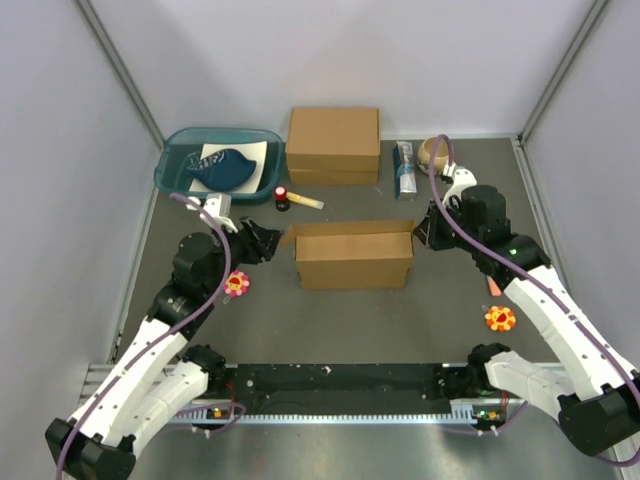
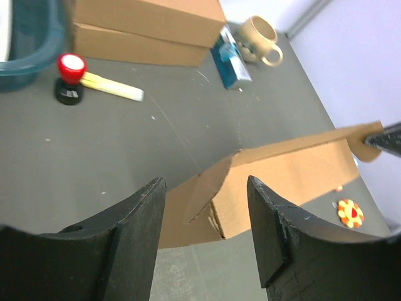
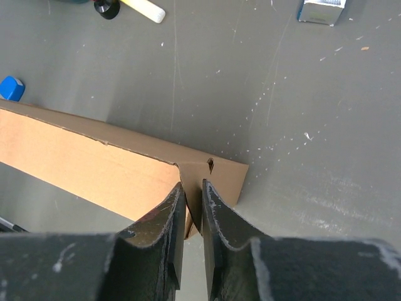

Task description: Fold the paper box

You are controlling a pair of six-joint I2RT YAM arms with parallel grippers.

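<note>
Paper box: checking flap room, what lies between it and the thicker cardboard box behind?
Top view: a red-topped black knob and pale yellow stick toward the left; otherwise bare table.

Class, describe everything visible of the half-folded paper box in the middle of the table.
The paper box is plain brown cardboard, creased and partly folded into a wide, shallow shape standing at the centre of the table. Its long front wall is upright, and flaps stick out at both ends. The right tool pinches the right end flap, which has a small cut. The left tool hangs open at the left corner, seemingly not touching.
</note>
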